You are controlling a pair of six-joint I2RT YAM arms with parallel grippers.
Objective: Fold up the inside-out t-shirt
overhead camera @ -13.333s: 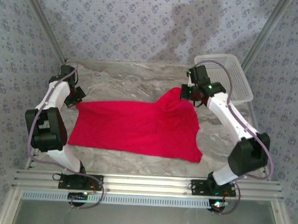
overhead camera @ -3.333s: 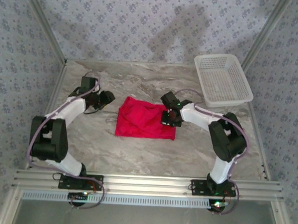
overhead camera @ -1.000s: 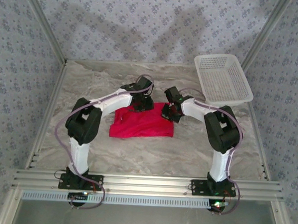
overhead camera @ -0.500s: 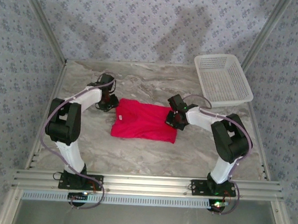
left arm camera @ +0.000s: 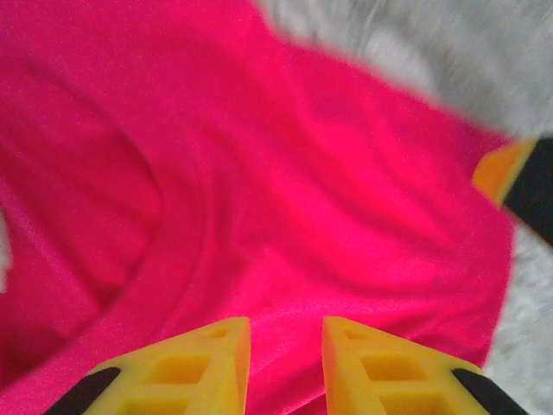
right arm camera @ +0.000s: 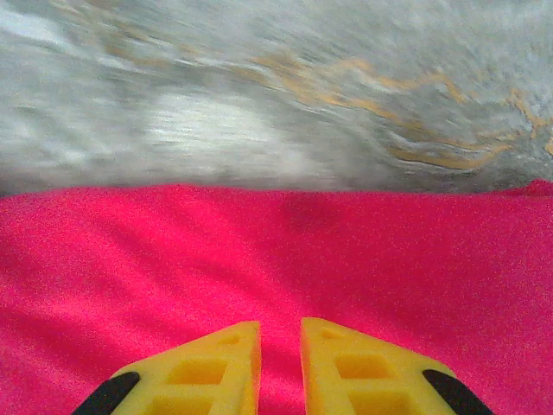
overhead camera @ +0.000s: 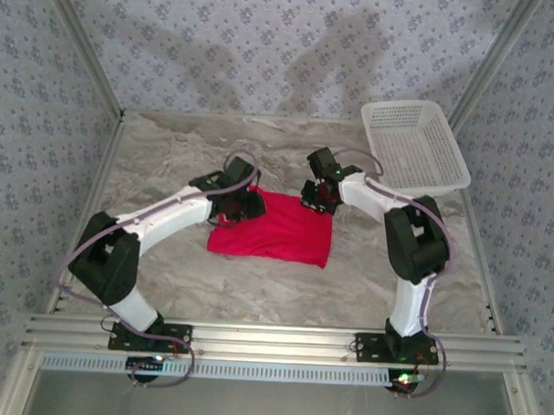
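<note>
The inside-out t-shirt (overhead camera: 276, 230) lies folded into a small bright red rectangle in the middle of the table. My left gripper (overhead camera: 245, 204) is over its far left corner. In the left wrist view the left gripper (left arm camera: 285, 324) has its yellow fingers apart above rumpled red cloth (left arm camera: 285, 173), with nothing pinched between them. My right gripper (overhead camera: 317, 197) is at the shirt's far right corner. In the right wrist view the right gripper (right arm camera: 281, 327) shows a narrow gap over flat red cloth (right arm camera: 276, 251), close to the shirt's edge. Both of the right gripper's fingertips (left arm camera: 504, 169) show inside the shirt's far edge.
A white mesh basket (overhead camera: 416, 146) stands at the far right corner of the marbled grey table (overhead camera: 168, 155). Metal frame posts rise at both far corners, and a rail runs along the near edge.
My left gripper has swung from left of the shirt onto its far left corner. The right gripper has moved toward the far right corner and its fingers have parted slightly.
</note>
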